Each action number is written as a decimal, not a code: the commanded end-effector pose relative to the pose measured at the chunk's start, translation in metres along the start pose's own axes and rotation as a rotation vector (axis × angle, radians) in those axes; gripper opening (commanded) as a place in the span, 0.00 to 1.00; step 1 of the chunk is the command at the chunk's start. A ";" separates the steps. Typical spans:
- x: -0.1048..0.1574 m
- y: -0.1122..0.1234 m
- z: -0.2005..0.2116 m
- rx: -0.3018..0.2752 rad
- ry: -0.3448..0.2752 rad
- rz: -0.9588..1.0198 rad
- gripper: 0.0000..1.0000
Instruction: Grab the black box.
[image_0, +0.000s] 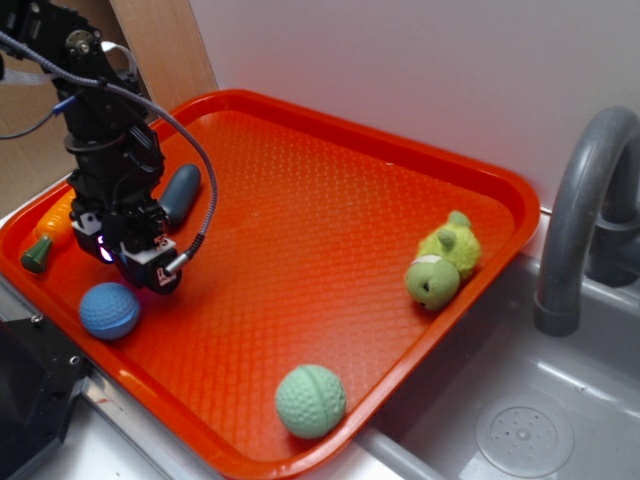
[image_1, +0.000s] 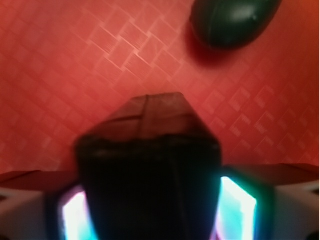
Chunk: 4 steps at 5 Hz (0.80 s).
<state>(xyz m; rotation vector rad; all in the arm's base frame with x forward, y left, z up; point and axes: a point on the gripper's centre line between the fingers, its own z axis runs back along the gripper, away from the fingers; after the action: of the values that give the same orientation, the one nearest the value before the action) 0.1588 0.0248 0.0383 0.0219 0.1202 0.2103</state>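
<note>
At the near left of the textured orange plastic tray, the black robot gripper hangs low over the surface, between the blue dimpled rubber ball in front and the rounded dark grey-blue capsule just behind. The wrist view shows the small matte black angular box filling the space between the two glowing finger pads, its faceted top pointing toward the far capsule. The pads sit to its left and right, and the gripper is still closing on the box; the picture is blurred and contact cannot be confirmed. From the exterior view the box is hidden by the arm.

The box looks stiff and light, probably hard plastic; its matte flat flanks should offer good friction. The sloped upper facets could let the pads slide off, so the parallel side faces, low on the body, seem the best hold.
</note>
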 end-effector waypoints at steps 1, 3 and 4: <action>0.001 -0.006 0.006 0.016 -0.070 -0.063 0.00; 0.010 -0.023 0.073 -0.040 -0.167 -0.176 0.00; 0.024 -0.025 0.125 -0.044 -0.163 -0.177 0.00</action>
<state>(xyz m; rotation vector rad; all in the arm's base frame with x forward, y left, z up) 0.2058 0.0066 0.1505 -0.0103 -0.0109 0.0438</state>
